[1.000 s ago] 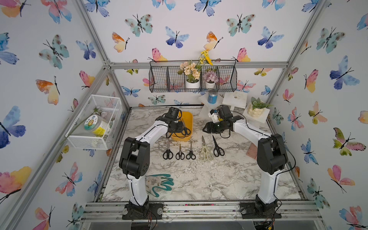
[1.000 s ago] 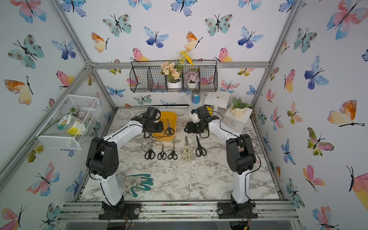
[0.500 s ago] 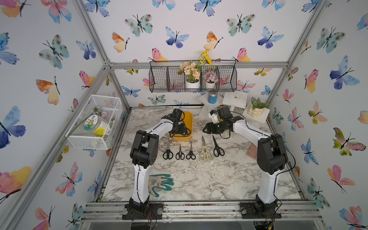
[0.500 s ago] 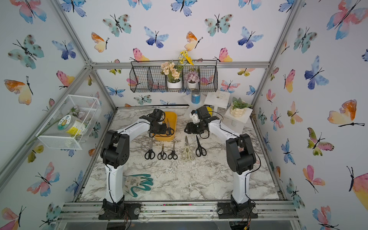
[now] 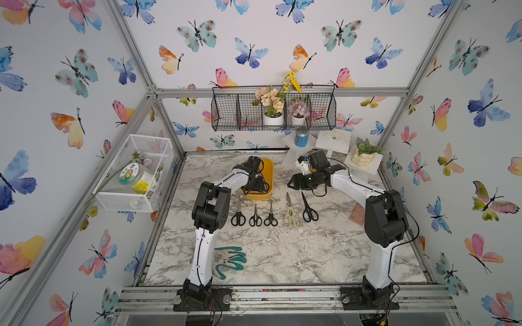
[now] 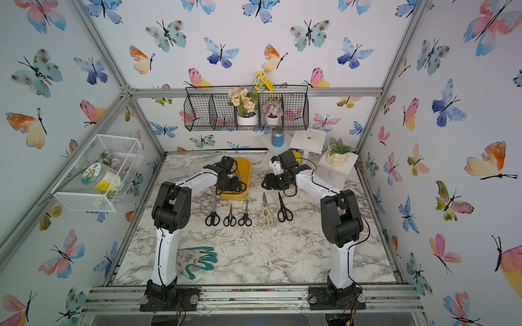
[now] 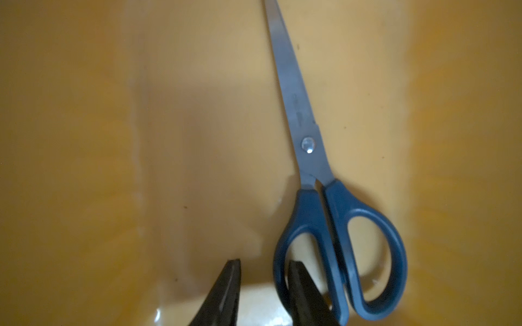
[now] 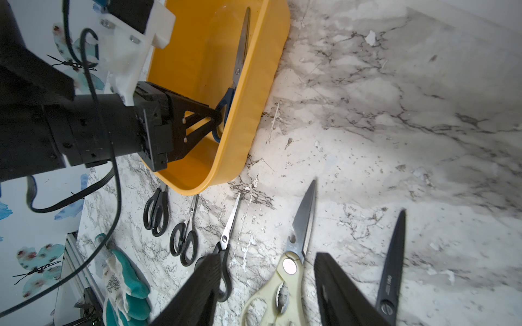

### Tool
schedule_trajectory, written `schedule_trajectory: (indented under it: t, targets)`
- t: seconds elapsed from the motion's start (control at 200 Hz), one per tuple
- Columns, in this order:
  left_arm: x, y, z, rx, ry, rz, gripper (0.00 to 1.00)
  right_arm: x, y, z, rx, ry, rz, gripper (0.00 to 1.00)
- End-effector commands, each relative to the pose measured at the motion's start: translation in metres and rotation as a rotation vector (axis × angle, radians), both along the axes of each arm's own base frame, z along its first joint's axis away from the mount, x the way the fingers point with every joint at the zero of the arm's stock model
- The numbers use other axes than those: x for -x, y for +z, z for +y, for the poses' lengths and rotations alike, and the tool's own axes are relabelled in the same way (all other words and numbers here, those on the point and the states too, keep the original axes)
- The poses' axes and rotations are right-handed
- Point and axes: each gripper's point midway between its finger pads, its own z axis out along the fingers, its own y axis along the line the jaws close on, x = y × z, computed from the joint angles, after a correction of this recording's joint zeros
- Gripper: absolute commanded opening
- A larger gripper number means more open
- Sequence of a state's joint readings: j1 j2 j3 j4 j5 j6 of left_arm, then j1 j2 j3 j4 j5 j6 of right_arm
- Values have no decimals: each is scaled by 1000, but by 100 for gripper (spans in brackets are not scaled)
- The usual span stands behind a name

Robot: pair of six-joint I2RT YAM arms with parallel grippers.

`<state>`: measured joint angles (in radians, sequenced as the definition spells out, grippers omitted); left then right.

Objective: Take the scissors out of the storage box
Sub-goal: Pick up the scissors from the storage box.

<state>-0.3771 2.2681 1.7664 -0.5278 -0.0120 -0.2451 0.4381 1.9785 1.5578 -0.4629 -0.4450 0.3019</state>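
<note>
I look for words first. The blue-handled scissors with long grey metal blades (image 7: 308, 146) have a faint stamp on one blade, too pale to read; the black scissors at the right end of the row (image 8: 391, 268) have tiny white print near the screw, and I cannot make it out; the round jar with a yellow and white label (image 5: 131, 176) in the white wire mesh basket (image 5: 124, 201) has a picture and small writing, too small to read; the little blue can (image 5: 300, 139) at the back is too small to read as well.

Now I count. There are six pairs of scissors in all. One pair, the blue-handled scissors, lies flat inside the shallow yellow-orange plastic tub (image 8: 248, 113), close to one long wall. Five pairs lie in a row on the white marble bench with grey veins (image 5: 282, 254), just in front of the tub, blades pointing toward it; four are black-handled scissors (image 5: 255, 219); one is the cream-handled kitchen shears (image 5: 291, 216), with black pairs on both sides.

There are two robot arms. The left hand (image 7: 264, 262) is down inside the tub and partly open; one finger looks to sit inside the small handle ring of the blue-handled scissors; the other finger is outside the ring with a gap, so nothing is squeezed. The right hand (image 8: 267, 256) hangs above the bench over the cream-handled kitchen shears, fingers spread wide, holding nothing.
</note>
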Motion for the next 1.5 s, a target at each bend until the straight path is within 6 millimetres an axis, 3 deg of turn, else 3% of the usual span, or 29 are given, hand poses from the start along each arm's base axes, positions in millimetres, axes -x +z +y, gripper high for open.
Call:
schedule_trajectory:
  t: [0.0,0.135,0.28,0.41,0.561,0.716,0.906,1.236,1.276,1.497]
  targets:
    - [3,-25,9,-58,18,42,33,5,8,-1,-1,7,-12,58]
    - [5,-38,11,-69,16,66,31,6,8,-1,-3,9,-11,58]
    - [12,-50,8,-53,6,105,21,7,8,0,-5,10,-10,58]
    - [15,-48,7,-46,-5,106,11,7,9,-1,-5,10,-12,58]
    - [3,-21,6,-42,-15,45,8,8,7,-1,-4,10,-7,58]
    - [-9,23,-3,3,-37,-42,0,8,8,-1,-6,11,-8,58]
    - [-14,66,-7,26,-76,-141,0,8,10,-1,-7,13,-13,58]
    - [6,109,5,4,-106,-223,0,8,10,0,-11,18,-13,58]
    - [11,122,10,-9,-108,-250,0,8,9,0,-13,19,-13,58]
    - [40,128,47,-150,-107,-270,0,8,9,2,-17,22,-15,58]
